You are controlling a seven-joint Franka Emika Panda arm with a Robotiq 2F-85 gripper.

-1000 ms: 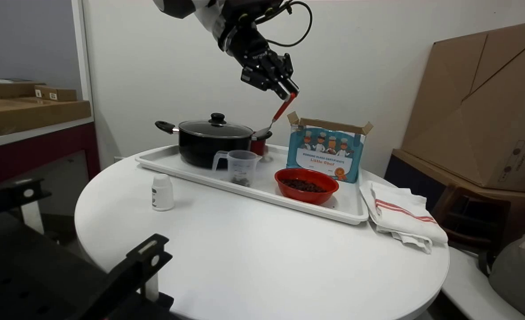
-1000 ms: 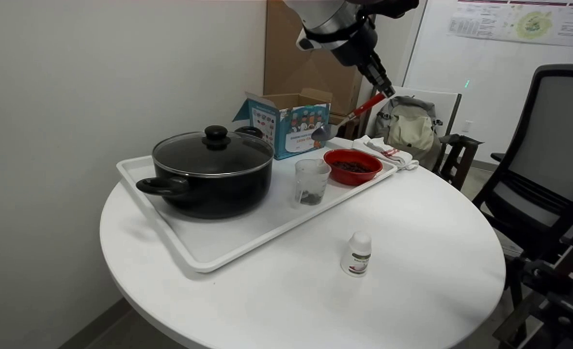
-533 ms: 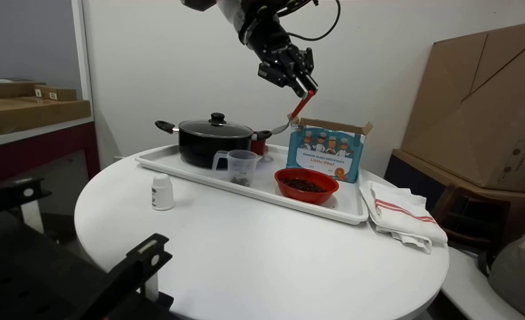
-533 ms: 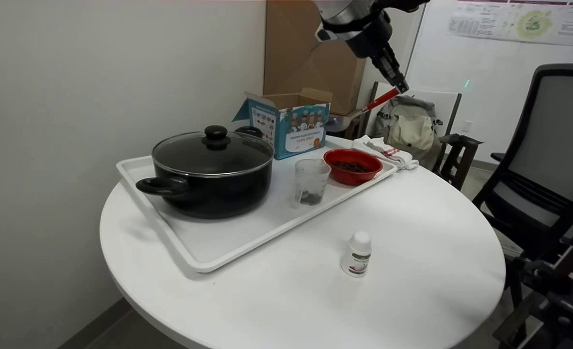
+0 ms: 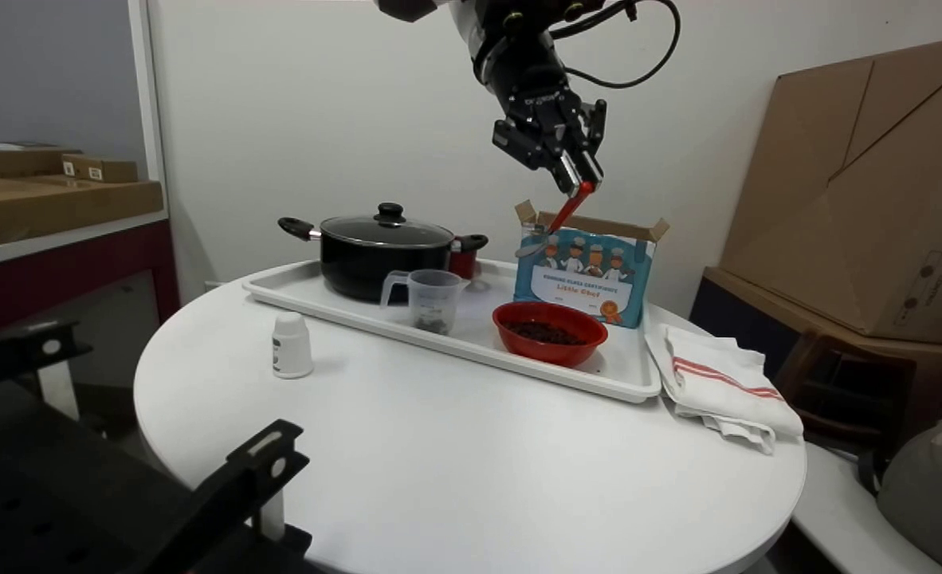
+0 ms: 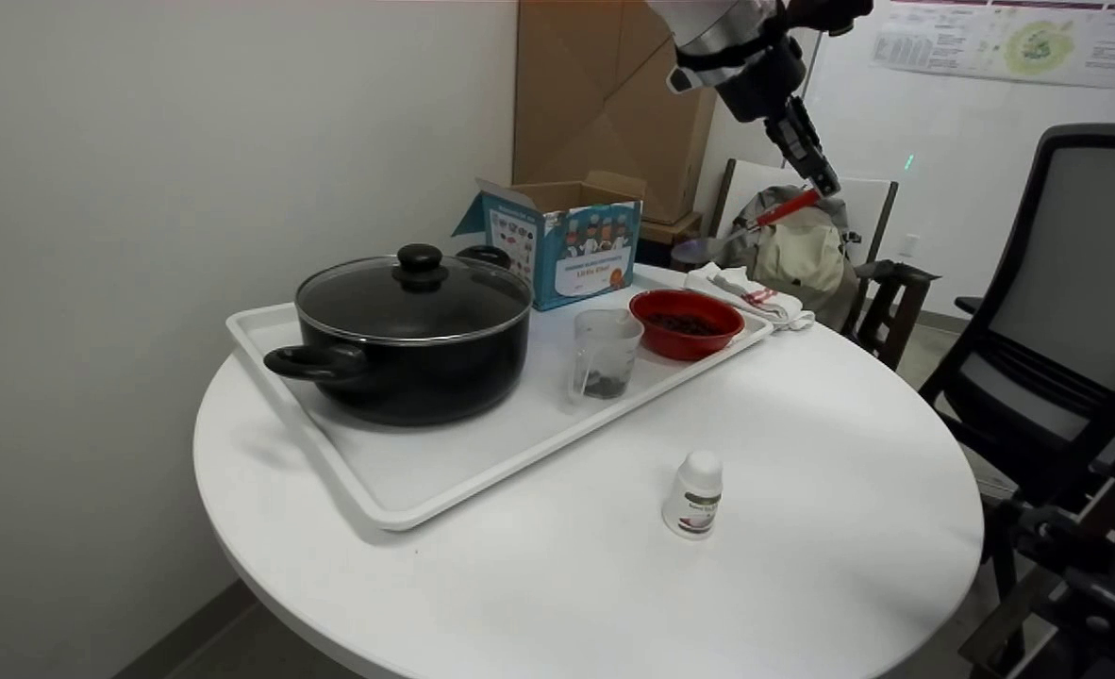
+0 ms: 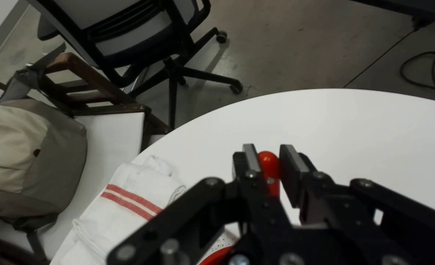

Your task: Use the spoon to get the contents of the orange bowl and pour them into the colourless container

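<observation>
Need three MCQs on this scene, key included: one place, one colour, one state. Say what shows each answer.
1. Where does the red-orange bowl stand?
A) On the pot's lid
B) Inside the open box
C) On the white tray

2. What colour are the stripes on the folded cloth?
A) Red
B) Blue
C) Green

3. What state is the gripper in?
A) Open, holding nothing
B) Shut on the spoon's red handle
C) Shut on the clear cup

1: C, since both exterior views show the bowl within the tray's rim.
2: A, since the wrist view shows red bands across the white fabric.
3: B, since the wrist view shows the handle between its jaws, and the spoon hangs in the air in both exterior views.
</observation>
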